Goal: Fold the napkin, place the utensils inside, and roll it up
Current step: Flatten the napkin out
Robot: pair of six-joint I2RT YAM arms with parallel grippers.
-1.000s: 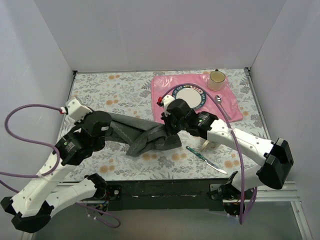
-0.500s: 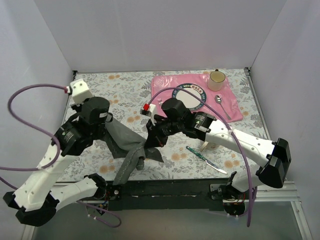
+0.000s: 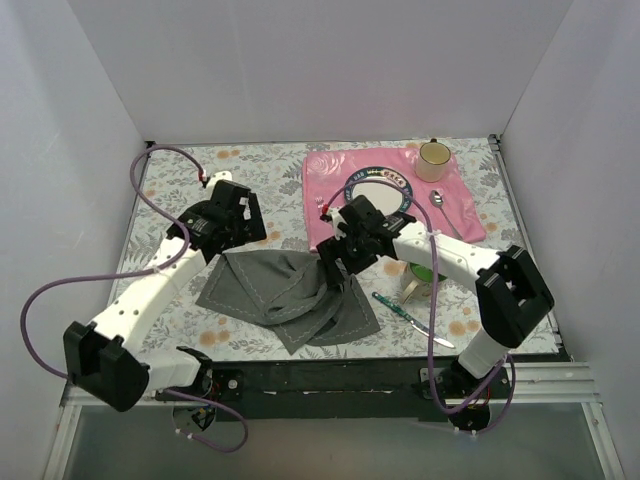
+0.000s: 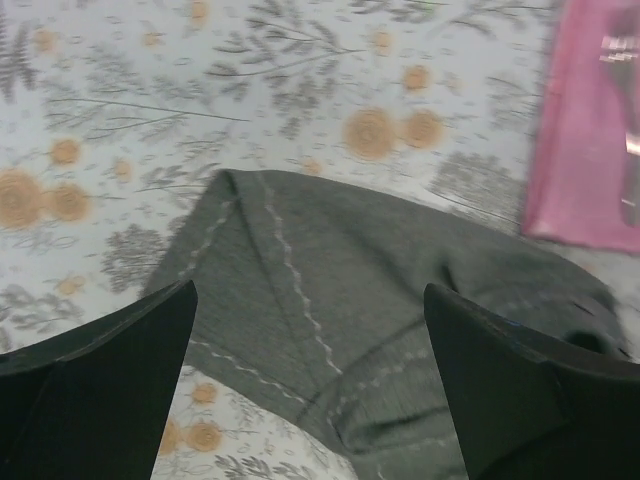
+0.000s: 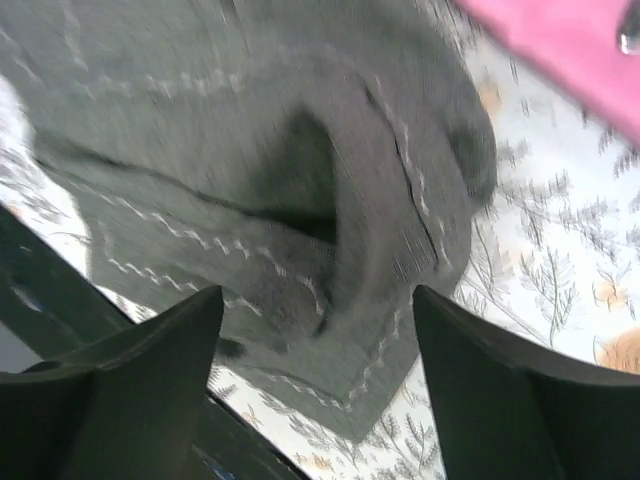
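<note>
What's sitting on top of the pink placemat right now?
A plate, a yellowish cup and a spoon. The right arm covers the placemat at its near edge, so anything there is hidden.

Open desk (image 3: 270, 170) behind the napkin (image 3: 285, 290), back to the wall; I can pass there. Right is crowded: knife (image 3: 400, 310) just beside it, placemat (image 3: 325, 175) with plate (image 3: 378, 190) and cup (image 3: 434, 160) beyond.

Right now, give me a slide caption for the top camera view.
Open left hand and right hand over the crumpled napkin; knife beside it, plate, spoon and cup on the mat.
</note>
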